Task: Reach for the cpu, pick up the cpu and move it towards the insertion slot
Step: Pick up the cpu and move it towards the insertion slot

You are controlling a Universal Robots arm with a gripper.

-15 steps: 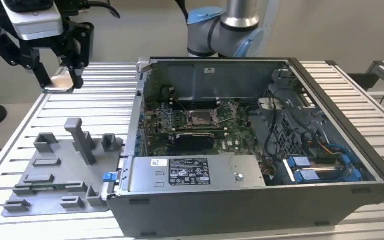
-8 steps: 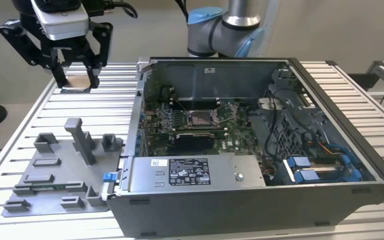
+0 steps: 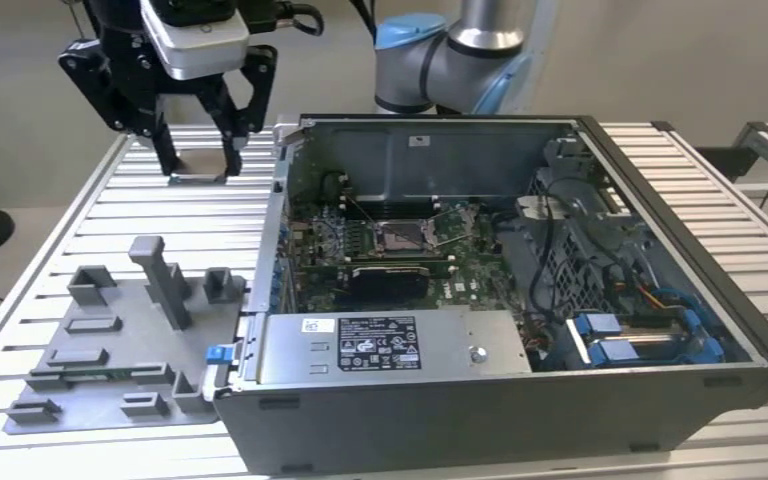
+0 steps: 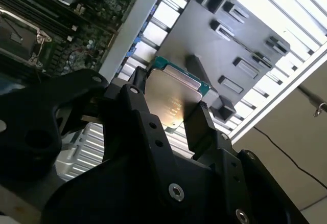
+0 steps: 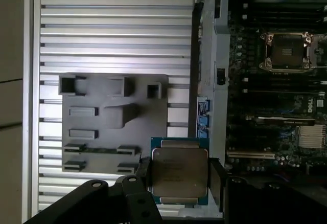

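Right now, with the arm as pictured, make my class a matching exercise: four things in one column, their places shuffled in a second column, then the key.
1. thin square silvery cpu
2. shiny metal-framed insertion slot
3. grey plastic fixture plate
4. dark open computer case

A. lying flat on the slatted table, beside the case
B. on the green board inside the case
C. clamped between the black gripper's fingers, above the table
D. standing on the table, its side open

Pairs: 1-C; 2-B; 3-A; 4-D
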